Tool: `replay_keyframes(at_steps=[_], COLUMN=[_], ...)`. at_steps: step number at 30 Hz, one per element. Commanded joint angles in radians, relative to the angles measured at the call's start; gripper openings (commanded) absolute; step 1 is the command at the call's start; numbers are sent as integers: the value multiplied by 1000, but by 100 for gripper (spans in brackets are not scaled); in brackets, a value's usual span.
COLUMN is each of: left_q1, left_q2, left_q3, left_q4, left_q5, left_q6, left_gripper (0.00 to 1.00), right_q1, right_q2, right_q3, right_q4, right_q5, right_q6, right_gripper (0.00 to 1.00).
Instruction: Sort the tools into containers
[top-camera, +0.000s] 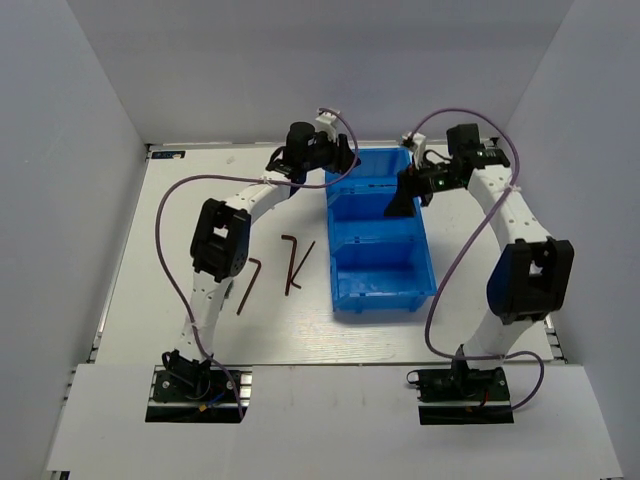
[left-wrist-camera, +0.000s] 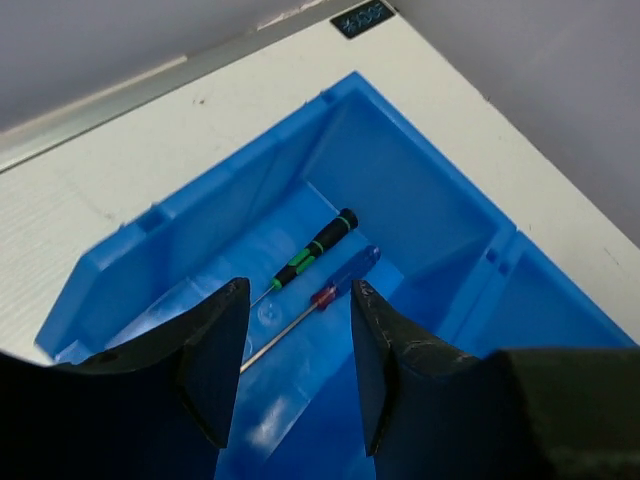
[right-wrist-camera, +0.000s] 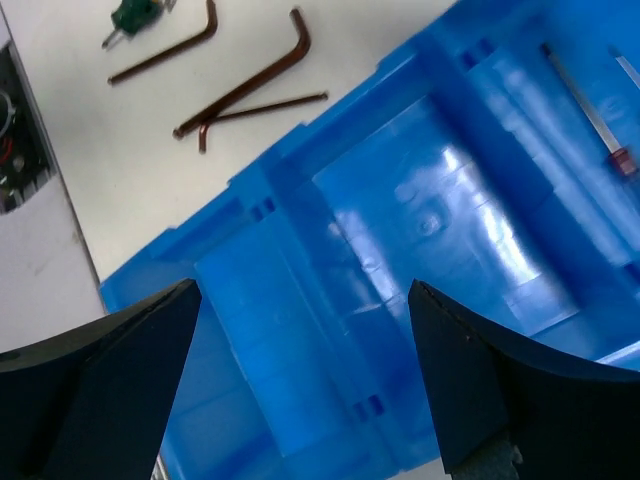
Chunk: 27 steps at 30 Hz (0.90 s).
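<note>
The blue three-compartment bin (top-camera: 383, 298) stands at the table's middle right. Two screwdrivers lie in its far compartment, one with a green and black handle (left-wrist-camera: 318, 242), one with a blue handle and red collar (left-wrist-camera: 340, 283). My left gripper (top-camera: 344, 160) (left-wrist-camera: 299, 287) hangs open and empty above that compartment. Over the bin's middle hovers my right gripper (top-camera: 404, 199) (right-wrist-camera: 302, 290), wide open with nothing in it. Three dark brown hex keys (top-camera: 290, 262) (right-wrist-camera: 250, 85) lie on the table left of the bin. A green tool end (right-wrist-camera: 133, 14) shows beside them in the right wrist view.
Purple cables (top-camera: 175, 215) loop along both arms. White walls close in the table on three sides. The left arm's elbow (top-camera: 220, 240) stands close to the hex keys.
</note>
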Motion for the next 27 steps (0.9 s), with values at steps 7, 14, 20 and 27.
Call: replay_keyframes(at_steps=[7, 14, 20, 27], left_q1=[9, 18, -5, -5], left_q2=[-591, -1005, -1085, -1231], left_q3=[-375, -758, -786, -927], left_q4=[-257, -724, -1041, -1020], left_q5=[-397, -666, -747, -712], left_q6=[38, -15, -204, -264], left_gripper=[0, 38, 55, 62], right_q1=[164, 415, 570, 670], right_q2=[117, 316, 460, 591], right_q3=[288, 526, 633, 600], right_q4=[-47, -101, -14, 17], right_q5=[139, 328, 565, 706], right_q6=[-2, 148, 441, 648], right_gripper=[1, 33, 54, 48])
